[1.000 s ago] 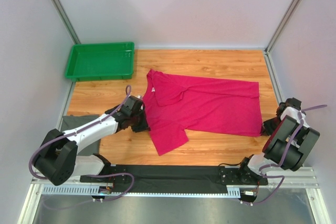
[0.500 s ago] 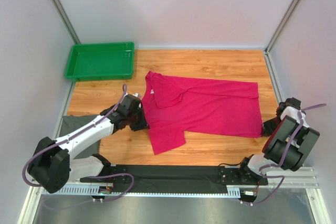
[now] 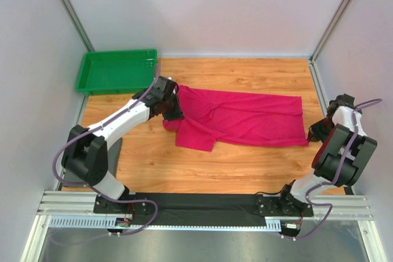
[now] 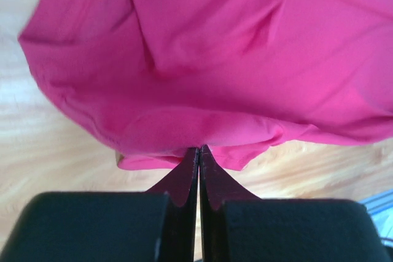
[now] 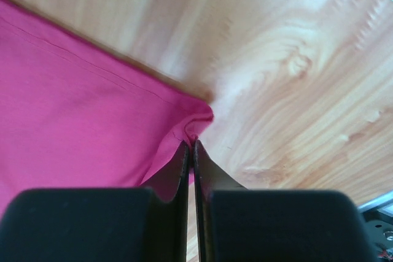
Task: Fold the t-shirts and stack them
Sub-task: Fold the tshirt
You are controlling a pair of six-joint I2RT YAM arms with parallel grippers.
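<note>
– Where's the magenta t-shirt [image 3: 245,118]?
– Spread across the wooden table [image 3: 245,173], the left gripper [image 4: 199,150] clamped tight on its bunched left end by the near sleeve.
– And the right gripper [image 5: 190,143]?
– Pinched closed on its corner at the right edge.

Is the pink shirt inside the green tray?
No, the t-shirt lies spread on the wooden table, to the right of the green tray in the top view.
</note>
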